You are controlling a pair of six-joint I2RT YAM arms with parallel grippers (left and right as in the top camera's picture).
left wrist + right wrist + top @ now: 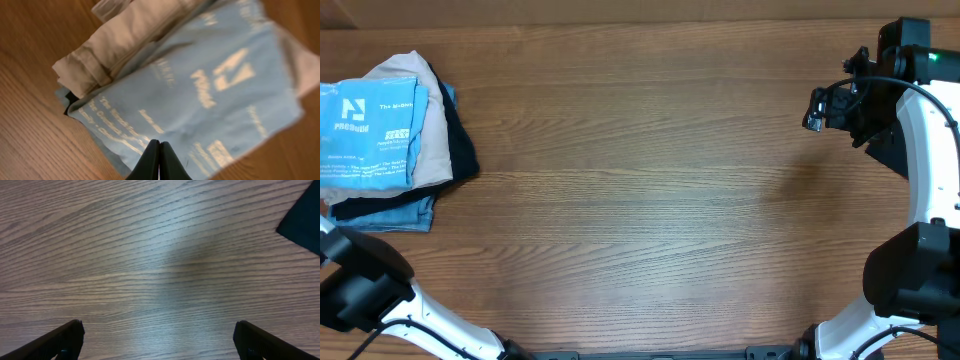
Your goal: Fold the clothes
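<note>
The clothes, a folded sky-blue T-shirt (370, 135) with white lettering, lie on top of a stack at the table's far left edge. In the left wrist view the T-shirt (200, 95) fills much of the frame, printed side up. My left gripper (159, 145) hovers over its near edge, fingers pressed together with nothing between them. My right gripper (820, 108) is raised at the far right of the table, well away from the stack. Its fingers (65, 337) stand wide apart in the right wrist view, the right gripper (159, 327) holding nothing over bare wood.
Under the T-shirt lie a cream-beige garment (435, 120), a black garment (465, 155) and a darker blue folded piece (390, 212). The beige garment (125, 40) also shows beside the T-shirt. A dark shape (302, 225) cuts into the right wrist view's corner.
</note>
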